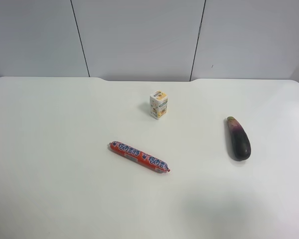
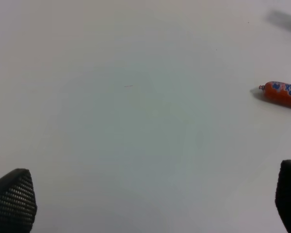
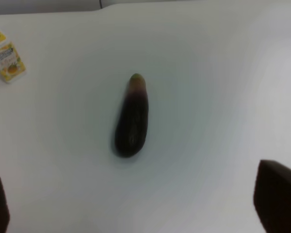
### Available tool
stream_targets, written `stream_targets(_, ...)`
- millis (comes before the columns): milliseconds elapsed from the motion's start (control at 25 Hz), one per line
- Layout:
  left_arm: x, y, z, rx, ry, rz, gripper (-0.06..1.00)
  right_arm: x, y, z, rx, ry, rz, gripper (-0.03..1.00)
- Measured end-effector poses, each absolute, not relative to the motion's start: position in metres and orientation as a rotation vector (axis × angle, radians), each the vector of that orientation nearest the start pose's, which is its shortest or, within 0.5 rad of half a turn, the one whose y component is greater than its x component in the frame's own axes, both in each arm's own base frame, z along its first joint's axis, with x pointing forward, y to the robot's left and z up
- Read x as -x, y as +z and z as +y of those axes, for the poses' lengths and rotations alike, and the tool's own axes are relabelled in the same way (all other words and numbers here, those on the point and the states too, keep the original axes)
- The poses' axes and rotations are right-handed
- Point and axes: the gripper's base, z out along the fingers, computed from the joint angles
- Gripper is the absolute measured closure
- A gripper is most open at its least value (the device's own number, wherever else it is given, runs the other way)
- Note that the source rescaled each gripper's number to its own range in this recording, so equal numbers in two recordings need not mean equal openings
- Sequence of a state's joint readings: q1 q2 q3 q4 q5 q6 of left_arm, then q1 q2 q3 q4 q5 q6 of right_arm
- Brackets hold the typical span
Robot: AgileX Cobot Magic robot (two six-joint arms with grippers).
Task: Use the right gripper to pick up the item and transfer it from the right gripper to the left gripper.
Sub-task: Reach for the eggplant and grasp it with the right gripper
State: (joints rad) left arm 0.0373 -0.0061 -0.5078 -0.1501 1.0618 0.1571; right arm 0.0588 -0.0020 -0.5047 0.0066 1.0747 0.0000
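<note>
The dark purple eggplant [image 1: 237, 139] lies on the white table [image 1: 65, 149] at the exterior high view's right, stem end pointing away from the near edge. In the right wrist view it [image 3: 131, 117] lies ahead of my right gripper [image 3: 136, 206], whose black fingertips [image 3: 276, 194] stand wide apart, open and empty, short of the eggplant. My left gripper [image 2: 150, 201] is open and empty over bare table; its fingertips [image 2: 12, 199] show at the picture's corners. Neither arm shows in the exterior high view.
A red printed sausage stick [image 1: 138, 156] lies mid-table; its end shows in the left wrist view [image 2: 282, 93]. A small white-yellow carton [image 1: 159, 104] stands behind it, also in the right wrist view [image 3: 7, 59]. A grey panelled wall [image 1: 139, 35] backs the table.
</note>
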Motion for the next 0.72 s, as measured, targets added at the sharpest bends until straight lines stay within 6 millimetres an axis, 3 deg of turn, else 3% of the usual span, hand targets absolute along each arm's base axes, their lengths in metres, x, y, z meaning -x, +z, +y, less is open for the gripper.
stream_targets(720,0.0069,0.28,-0.0122,-0.129,-0.056,2.019,-0.06,0.0063,0.2774,0.0002,0.061,0.044,2.051,-0.03)
